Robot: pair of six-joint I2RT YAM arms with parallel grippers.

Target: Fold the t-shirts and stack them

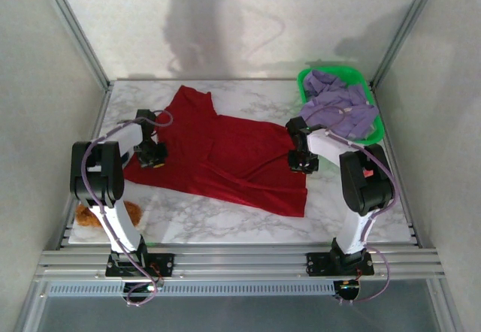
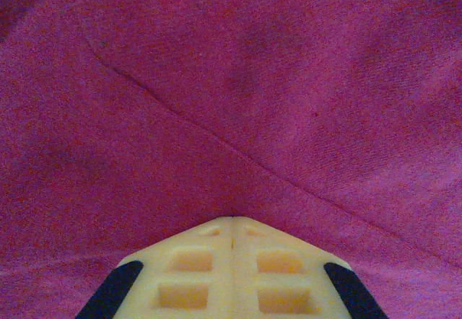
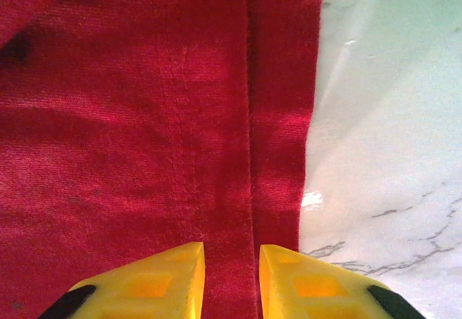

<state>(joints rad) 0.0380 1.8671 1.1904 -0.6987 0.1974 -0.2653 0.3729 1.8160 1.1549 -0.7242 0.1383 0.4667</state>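
Red t-shirt looked limp, thin; grip hem. Your left gripper was shut, right gripper narrowly parted over hem.

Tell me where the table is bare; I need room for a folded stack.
Bare: the near marble strip between red t-shirt and rail, and the far strip left of the green basket. Crowded: the middle.

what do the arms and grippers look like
Both the left arm and right arm have white links, bulky black joint housings and purple cables looping alongside. The right one bears a small red mark. The fingers are yellow plastic with rectangular pockets and black outer patches.
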